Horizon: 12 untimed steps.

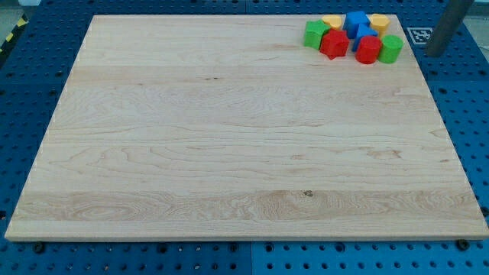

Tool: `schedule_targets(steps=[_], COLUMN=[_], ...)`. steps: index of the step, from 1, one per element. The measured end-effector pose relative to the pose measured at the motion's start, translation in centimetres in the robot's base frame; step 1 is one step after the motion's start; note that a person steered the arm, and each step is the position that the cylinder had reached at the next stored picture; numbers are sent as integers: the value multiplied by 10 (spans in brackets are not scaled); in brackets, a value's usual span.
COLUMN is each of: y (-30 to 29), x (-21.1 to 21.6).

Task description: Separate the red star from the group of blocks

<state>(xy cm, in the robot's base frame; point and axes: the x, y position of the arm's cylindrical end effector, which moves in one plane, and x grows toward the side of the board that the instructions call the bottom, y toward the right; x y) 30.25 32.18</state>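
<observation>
All blocks are packed into the bench's (229, 153) top-right corner, tight against the top edge. The rest of the wooden surface is bare, so there's open room toward the left and bottom edges; little margin toward the top and right edges.

Cluster layout: the red star (334, 43) sits on the bottom-left side of the group, its lower side facing open bench. The green block (314, 33) touches it on the view's left, the yellow block (331, 21) sits just above it by the top edge. The blue block (356, 23) is just to its upper right, with a second, smaller blue block (367, 34) below that. Another red block (368, 50) sits to the star's right, a second green block (391, 48) beyond it, and a second yellow block (378, 21) at the top edge.

Tool is a plain rod, no jaws, nothing held. My tip (434, 53) is off the bench past the right edge, near the second green block but not touching any block.
</observation>
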Motion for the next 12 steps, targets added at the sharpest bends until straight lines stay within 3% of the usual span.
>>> schedule_targets(steps=[4, 7, 12], y=[-19, -108, -198], x=[-6, -7, -7])
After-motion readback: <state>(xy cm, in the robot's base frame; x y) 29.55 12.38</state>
